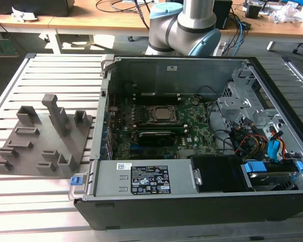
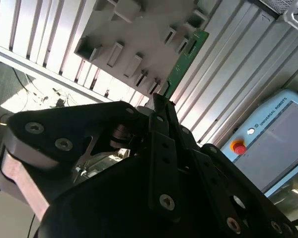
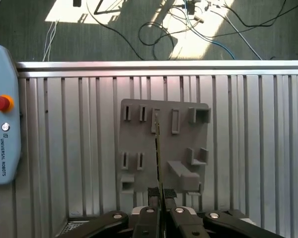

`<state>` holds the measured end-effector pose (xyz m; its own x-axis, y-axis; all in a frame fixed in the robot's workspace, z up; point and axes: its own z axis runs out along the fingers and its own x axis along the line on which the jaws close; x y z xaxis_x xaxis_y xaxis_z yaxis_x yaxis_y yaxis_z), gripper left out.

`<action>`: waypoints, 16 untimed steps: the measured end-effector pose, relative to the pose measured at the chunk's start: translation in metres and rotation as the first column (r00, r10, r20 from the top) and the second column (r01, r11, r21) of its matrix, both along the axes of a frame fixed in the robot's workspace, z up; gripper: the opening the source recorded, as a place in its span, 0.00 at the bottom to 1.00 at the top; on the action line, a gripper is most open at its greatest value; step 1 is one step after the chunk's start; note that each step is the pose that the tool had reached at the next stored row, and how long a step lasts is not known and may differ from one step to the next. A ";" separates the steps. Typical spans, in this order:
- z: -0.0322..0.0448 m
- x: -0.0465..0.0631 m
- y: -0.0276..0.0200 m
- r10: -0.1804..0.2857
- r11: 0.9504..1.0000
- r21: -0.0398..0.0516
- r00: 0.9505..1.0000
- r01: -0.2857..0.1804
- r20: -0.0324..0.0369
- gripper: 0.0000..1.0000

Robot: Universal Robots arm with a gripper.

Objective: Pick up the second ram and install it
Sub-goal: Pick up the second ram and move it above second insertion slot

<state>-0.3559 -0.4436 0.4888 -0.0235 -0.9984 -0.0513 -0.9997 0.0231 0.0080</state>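
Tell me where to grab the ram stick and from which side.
Pinch the ram stick across its two flat faces near the middle, coming in square to its long edge. It is a thin, flat board, so probably only the broad faces give a grip. The gripper is shut on it that way now, over the grey tray.

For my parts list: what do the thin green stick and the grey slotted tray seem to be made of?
The thin green stick: likely fibreglass circuit board; flat green face. The grey slotted tray: probably matte plastic; uniform dull grey.
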 end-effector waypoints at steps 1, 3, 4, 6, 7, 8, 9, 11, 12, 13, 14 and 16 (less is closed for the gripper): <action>-0.0007 0.005 0.0002 0.000 1.000 -0.002 1.000 0.000 -0.001 0.14; -0.0036 0.023 0.0011 0.000 1.000 -0.011 1.000 0.000 -0.004 0.14; -0.0045 0.028 0.0014 0.000 1.000 -0.014 1.000 0.000 -0.005 0.14; -0.0063 0.039 0.0016 0.001 1.000 -0.017 1.000 -0.001 -0.006 0.14; -0.0074 0.045 0.0019 0.001 1.000 -0.020 1.000 -0.001 -0.006 0.14; -0.0084 0.051 0.0020 0.001 1.000 -0.023 1.000 -0.001 -0.007 0.14; -0.0091 0.056 0.0022 0.001 1.000 -0.025 1.000 -0.001 -0.007 0.14; -0.0116 0.066 0.0034 0.001 0.999 -0.035 1.000 -0.002 -0.008 0.14; -0.0148 0.077 0.0056 0.002 0.999 -0.044 1.000 -0.003 -0.009 0.14; -0.0163 0.083 0.0068 0.004 0.999 -0.046 1.000 -0.004 -0.010 0.14; -0.0176 0.087 0.0080 0.006 0.999 -0.048 1.000 -0.007 -0.010 0.14; -0.0193 0.092 0.0096 0.010 0.999 -0.050 1.000 -0.010 -0.010 0.14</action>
